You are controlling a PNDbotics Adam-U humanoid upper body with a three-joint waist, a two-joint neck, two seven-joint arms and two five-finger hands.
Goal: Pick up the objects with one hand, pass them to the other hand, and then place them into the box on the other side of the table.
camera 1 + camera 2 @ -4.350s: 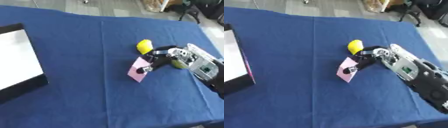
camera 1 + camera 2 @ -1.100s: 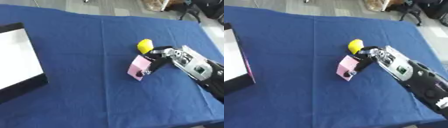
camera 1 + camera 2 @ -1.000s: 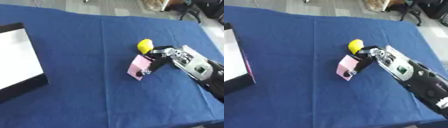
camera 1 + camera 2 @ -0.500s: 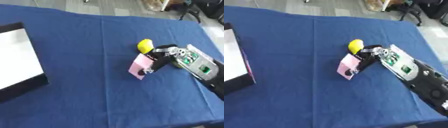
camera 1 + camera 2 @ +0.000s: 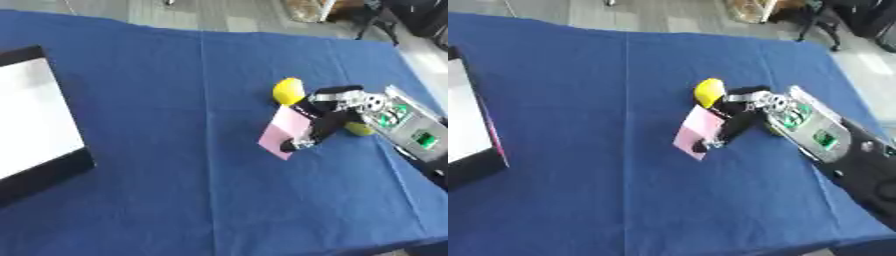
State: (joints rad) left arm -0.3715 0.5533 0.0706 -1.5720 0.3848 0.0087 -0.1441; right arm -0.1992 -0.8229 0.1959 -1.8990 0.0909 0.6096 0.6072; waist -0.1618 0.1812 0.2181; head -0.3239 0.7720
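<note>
Counter [image 5: 175,100]: covered in blue cloth, fills both views.

Box [image 5: 35,125]: black walls, white inside, at the left edge of the counter, well apart from the other items.

Pink block [image 5: 284,131]: roughly cube-shaped, right of centre on the cloth, tilted up on its lower left corner.

Right hand [image 5: 328,122]: enters from the right edge; dark fingers [image 5: 719,134] curl onto the pink block's right side, grasping it.

Yellow object [image 5: 288,91]: rounded, on the cloth just beyond the pink block, touching or just beside the hand's upper edge.

Yellow-green object [image 5: 357,129]: small, rounded, mostly hidden under the right hand's wrist.
</note>
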